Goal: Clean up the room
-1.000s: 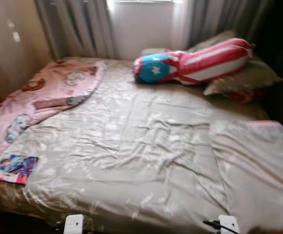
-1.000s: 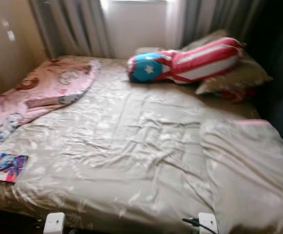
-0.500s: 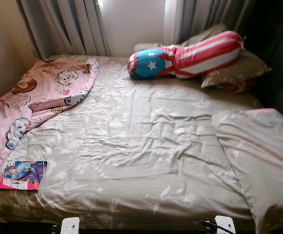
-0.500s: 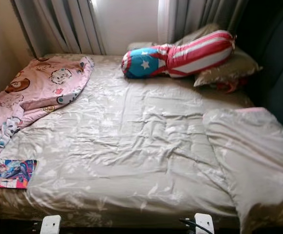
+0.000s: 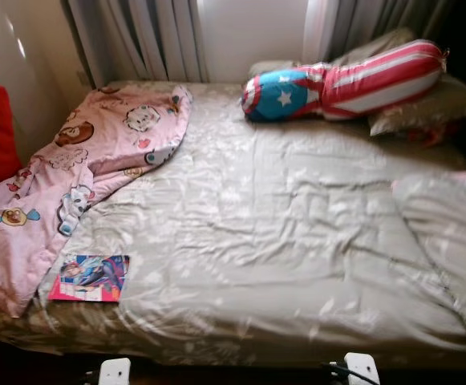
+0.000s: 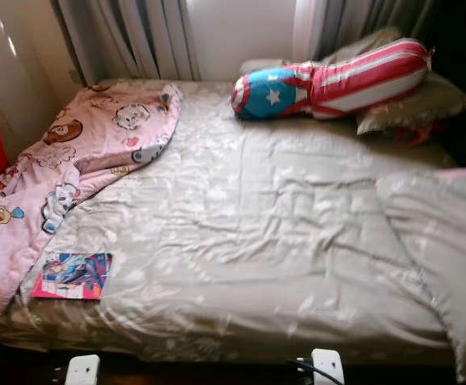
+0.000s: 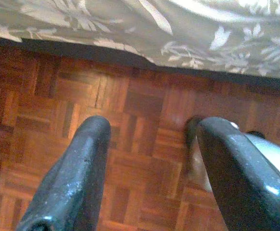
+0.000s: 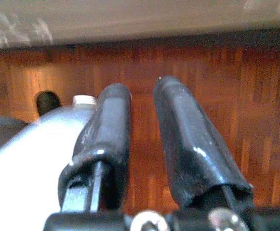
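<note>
Since a second ago your view has been swinging left, so the pink blanket (image 5: 80, 172) and book (image 5: 90, 277) now sit closer to centre. You're standing at the foot of the bed (image 5: 297, 233). Going left to right: the left gripper (image 7: 149, 173) is hanging over the wood floor (image 7: 130, 106), fingers spread wide; the right gripper (image 8: 142, 144) is hanging nearly closed, holding nothing. Step left toward the book before raising the left arm.
</note>
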You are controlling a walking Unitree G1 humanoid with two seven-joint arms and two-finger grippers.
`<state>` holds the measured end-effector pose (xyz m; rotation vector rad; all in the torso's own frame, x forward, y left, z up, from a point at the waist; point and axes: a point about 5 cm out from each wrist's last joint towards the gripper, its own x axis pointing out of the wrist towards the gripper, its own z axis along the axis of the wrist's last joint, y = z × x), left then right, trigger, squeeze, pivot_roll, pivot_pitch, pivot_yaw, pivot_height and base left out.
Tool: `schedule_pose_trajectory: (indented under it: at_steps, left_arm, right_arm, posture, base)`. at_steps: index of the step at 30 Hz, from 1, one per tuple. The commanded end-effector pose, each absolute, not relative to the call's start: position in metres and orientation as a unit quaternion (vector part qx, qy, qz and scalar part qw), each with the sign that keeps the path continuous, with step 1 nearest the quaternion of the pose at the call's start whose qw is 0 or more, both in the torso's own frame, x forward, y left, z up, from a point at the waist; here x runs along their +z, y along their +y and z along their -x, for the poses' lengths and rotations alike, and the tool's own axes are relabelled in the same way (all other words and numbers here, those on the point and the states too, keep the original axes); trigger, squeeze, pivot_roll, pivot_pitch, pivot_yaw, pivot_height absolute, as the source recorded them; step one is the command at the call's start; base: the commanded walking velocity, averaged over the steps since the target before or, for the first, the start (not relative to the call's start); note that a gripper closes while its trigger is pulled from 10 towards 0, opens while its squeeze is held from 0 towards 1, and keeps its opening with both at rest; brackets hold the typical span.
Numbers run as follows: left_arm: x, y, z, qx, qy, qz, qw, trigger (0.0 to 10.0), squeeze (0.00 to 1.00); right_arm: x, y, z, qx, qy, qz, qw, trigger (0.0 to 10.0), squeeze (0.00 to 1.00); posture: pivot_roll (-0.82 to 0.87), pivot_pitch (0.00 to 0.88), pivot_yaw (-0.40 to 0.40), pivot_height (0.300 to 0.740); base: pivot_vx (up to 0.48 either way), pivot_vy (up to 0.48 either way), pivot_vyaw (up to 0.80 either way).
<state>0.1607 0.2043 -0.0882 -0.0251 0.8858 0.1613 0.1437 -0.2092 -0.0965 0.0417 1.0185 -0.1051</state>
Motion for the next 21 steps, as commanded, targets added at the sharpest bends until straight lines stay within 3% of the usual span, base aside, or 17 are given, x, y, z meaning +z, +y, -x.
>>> schedule_pose_trajectory:
  at_steps: [1,10,21]
  left_arm:
    - [-0.089,0.215,-0.156,0.091,0.437,0.004,0.895,10.0,0.0]
    - [-0.09,0.215,-0.154,0.092,0.441,0.004,0.893,10.0,0.0]
    - [-0.09,0.216,-0.154,0.095,0.442,0.006,0.892,10.0,0.0]
  right_arm:
    - [-0.095,-0.209,-0.147,-0.047,0.48,-0.024,0.875,10.0,0.0]
    - [-0.088,-0.232,-0.151,-0.052,0.474,-0.016,0.879,10.0,0.0]
    - [-0.084,-0.218,-0.172,-0.043,0.465,-0.016,0.884,10.0,0.0]
  posture:
    - [-0.06,0.15,0.002,0.74]
    - [-0.06,0.153,0.001,0.74]
    - [-0.06,0.155,-0.001,0.74]
  base:
    - [0.0,0.48,0.0]
    - [0.0,0.48,0.0]
    - [0.0,0.48,0.0]
